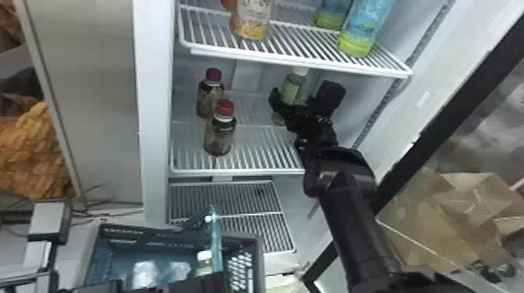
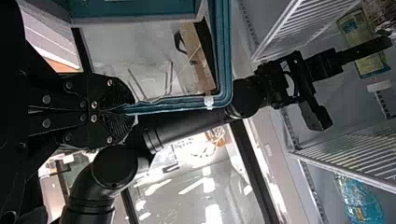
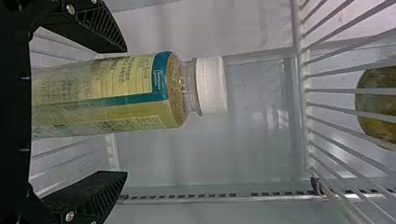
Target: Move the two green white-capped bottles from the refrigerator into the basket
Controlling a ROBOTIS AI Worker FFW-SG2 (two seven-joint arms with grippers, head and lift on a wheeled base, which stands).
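Green bottle on the shelf point(image 1: 292, 87): stands upright on the middle shelf point(image 1: 241, 170) of the refrigerator point(image 1: 154, 117), with its white cap point(image 1: 300, 71) beneath the upper shelf point(image 1: 312, 64).

Right gripper point(image 1: 299, 96): reaches into the refrigerator around that bottle, the two fingers set apart, one along each side of it. You have the bottle between them unclamped; in the right wrist view it lies closer to one finger, with a plain gap to the other. You cannot tell whether the nearer finger touches it.

Neck and cap: both extend beyond the fingertips, so the fingers flank the labelled body – not the cap.

Green bottle in the basket point(image 1: 204, 269): sits inside the basket point(image 1: 148, 233), its white cap showing just beside the basket handle point(image 1: 216, 245).

Left gripper point(image 1: 206, 283): closed empty by the basket handle, its fingers together at the teal strip, as your left wrist view shows.

Basket: lies to your left of the right arm point(image 1: 351, 226), in front of and lower than the middle shelf. It also contains clear plastic items point(image 1: 144, 274) whose kind you cannot tell.

Neighbours on the middle shelf: two dark, red-capped bottles point(image 1: 220, 134) – both upright, to your left of the right gripper and apart from it.

Upper shelf contents: an orange-labelled bottle point(image 1: 251, 23) on your left and two blue-green bottles point(image 1: 360, 35) on your right.
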